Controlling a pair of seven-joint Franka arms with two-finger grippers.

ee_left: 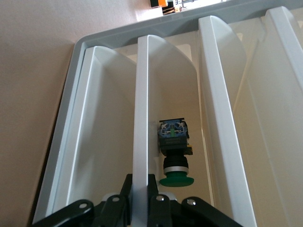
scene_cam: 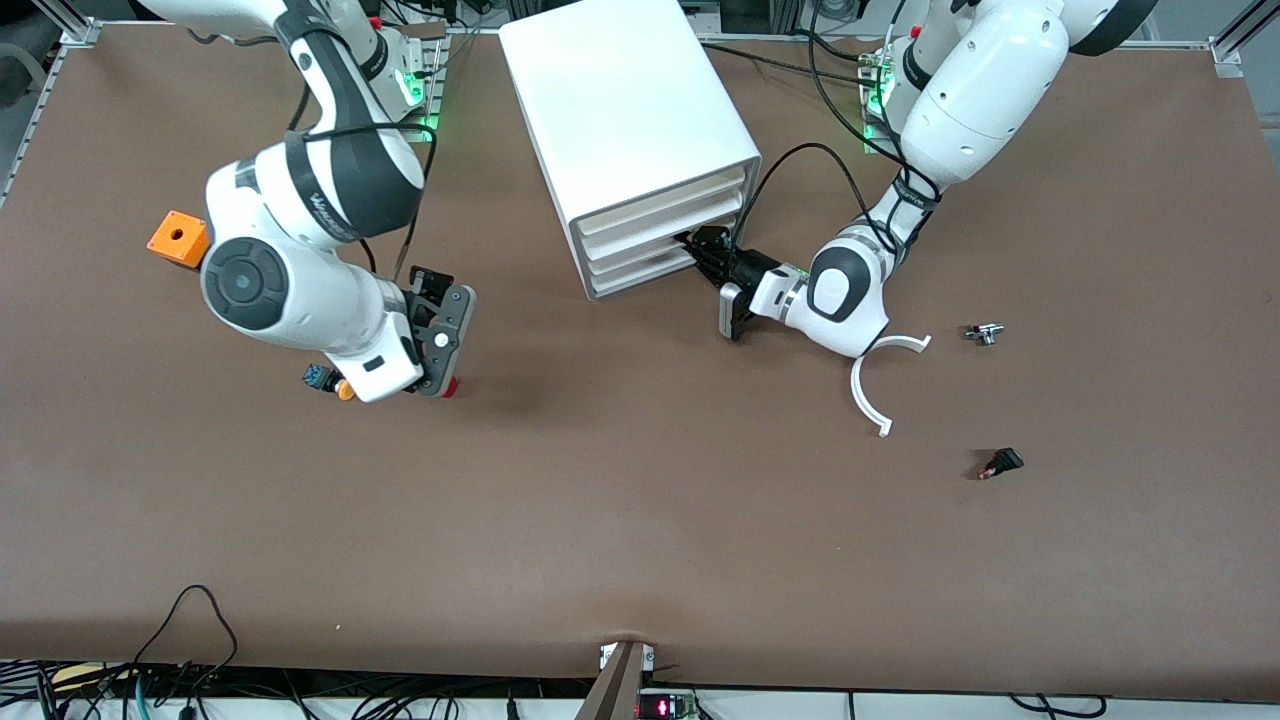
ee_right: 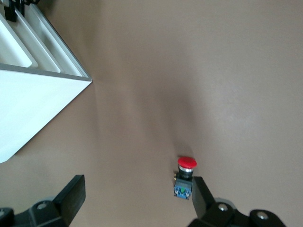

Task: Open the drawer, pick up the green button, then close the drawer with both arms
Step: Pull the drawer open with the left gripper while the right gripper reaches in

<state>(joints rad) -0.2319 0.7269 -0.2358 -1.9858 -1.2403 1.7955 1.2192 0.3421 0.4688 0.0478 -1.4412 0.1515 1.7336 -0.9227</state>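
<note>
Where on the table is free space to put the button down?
The widest bare stretch lies nearer the front camera than the cabinet. Crowded: around the left gripper at the drawer, beside the white arc, and under the right gripper.

An orange block (scene_cam: 178, 238) with a hole in its top sits on the brown table (scene_cam: 640, 520) toward the right arm's end. A red-capped push button (ee_right: 185, 176) lies nearer the front camera than that block, an orange-capped one (scene_cam: 335, 385) close by it. Toward the left arm's end, well apart from the block, lie a curved white strip (scene_cam: 872, 385), a small metal part (scene_cam: 984, 333) and a small black part (scene_cam: 1003, 463).
</note>
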